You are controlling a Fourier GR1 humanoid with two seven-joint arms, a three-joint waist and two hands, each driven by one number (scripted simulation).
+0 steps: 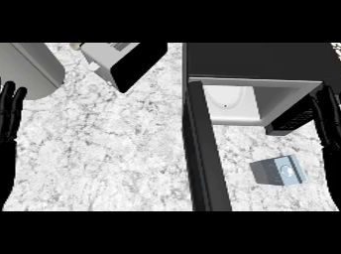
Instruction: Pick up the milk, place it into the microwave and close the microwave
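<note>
Resting open — left hand (1, 116), right hand (339, 124) — fingers up.

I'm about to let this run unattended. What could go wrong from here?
The milk carton lies on the counter between the open microwave door and the right hand, so reaching might nudge it against the door. The microwave opening looks low, so the carton might catch its edge going in.

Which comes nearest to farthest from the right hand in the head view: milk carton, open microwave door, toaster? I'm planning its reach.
From the right hand:
1. Milk carton, on the counter just left of it.
2. Microwave door, open, at mid-view.
3. Toaster, far upper left.
</note>
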